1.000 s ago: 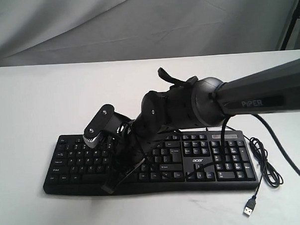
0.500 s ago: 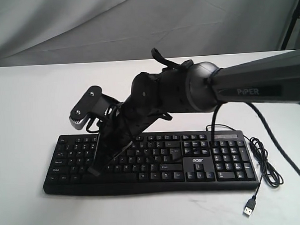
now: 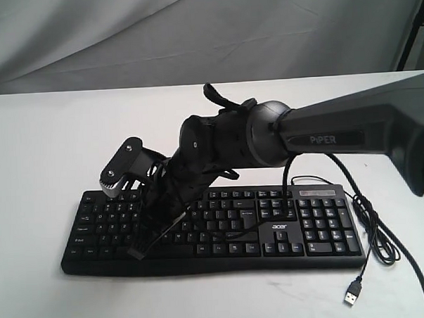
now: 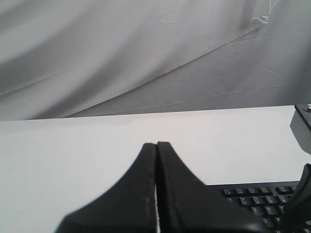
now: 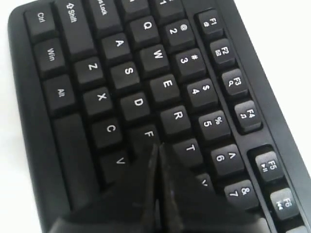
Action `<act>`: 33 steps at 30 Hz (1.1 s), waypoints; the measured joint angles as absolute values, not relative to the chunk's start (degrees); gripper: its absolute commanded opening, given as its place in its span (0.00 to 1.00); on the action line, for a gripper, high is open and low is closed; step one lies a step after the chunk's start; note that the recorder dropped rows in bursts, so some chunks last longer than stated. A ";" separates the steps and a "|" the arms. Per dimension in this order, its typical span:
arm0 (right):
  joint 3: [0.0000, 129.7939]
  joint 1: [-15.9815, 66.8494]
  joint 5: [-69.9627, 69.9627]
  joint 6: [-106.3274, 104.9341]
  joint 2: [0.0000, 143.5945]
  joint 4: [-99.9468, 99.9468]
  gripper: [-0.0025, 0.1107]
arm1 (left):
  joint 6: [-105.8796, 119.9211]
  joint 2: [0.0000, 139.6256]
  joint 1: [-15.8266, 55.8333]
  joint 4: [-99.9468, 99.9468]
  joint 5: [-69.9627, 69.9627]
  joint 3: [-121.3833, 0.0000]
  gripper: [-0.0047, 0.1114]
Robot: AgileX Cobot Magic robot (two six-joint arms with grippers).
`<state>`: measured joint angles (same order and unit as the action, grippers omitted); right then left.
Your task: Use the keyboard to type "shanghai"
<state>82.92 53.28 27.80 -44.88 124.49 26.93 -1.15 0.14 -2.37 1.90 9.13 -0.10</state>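
Note:
The long black keyboard [image 3: 306,225] lies on the white table, its acer logo toward the right. My right arm reaches across it to its left half. There the right gripper [image 3: 137,252] is shut and points down at the letter keys. In the right wrist view the shut tips [image 5: 156,146] hover between the F and T keys of the keyboard [image 5: 127,73], with nothing held. The left gripper [image 4: 156,144] is shut and empty, off the keyboard's left end; one corner of the keyboard [image 4: 257,199] shows beside it. The left arm is out of the exterior view.
The keyboard's black cable [image 3: 373,229] lies in loops to the right, and its USB plug [image 3: 354,292] rests loose near the table's front edge. A grey cloth [image 3: 122,36] hangs behind the table. A dark stand [image 3: 414,23] rises at the back right.
The right gripper lifted a little, shifted slightly left, then came down a little over the left letter keys.

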 measured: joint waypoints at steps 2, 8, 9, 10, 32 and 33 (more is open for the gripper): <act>82.92 53.28 27.80 -44.88 124.49 26.93 0.02 | -1.15 0.14 -2.37 1.90 9.13 -0.10 0.04; 83.00 53.28 27.80 -44.88 124.71 26.93 0.02 | -1.15 0.14 -2.37 1.90 9.13 -0.10 0.04; 83.03 53.28 27.80 -44.88 124.84 26.93 0.02 | -1.15 0.14 -2.37 1.90 9.13 -0.10 0.04; 83.13 53.28 27.80 -44.88 125.29 26.93 0.02 | -1.15 0.14 -2.37 1.90 9.13 -0.10 0.04; 81.77 53.28 30.11 -39.24 121.45 20.72 0.02 | -1.15 0.14 -2.37 1.90 9.13 -0.10 0.04; 81.66 53.28 30.01 -39.14 121.45 20.72 0.02 | -1.15 0.14 -2.37 1.90 9.13 -0.10 0.04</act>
<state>81.66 53.28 30.01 -39.14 121.45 20.72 -1.15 0.14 -2.37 1.90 9.13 -0.10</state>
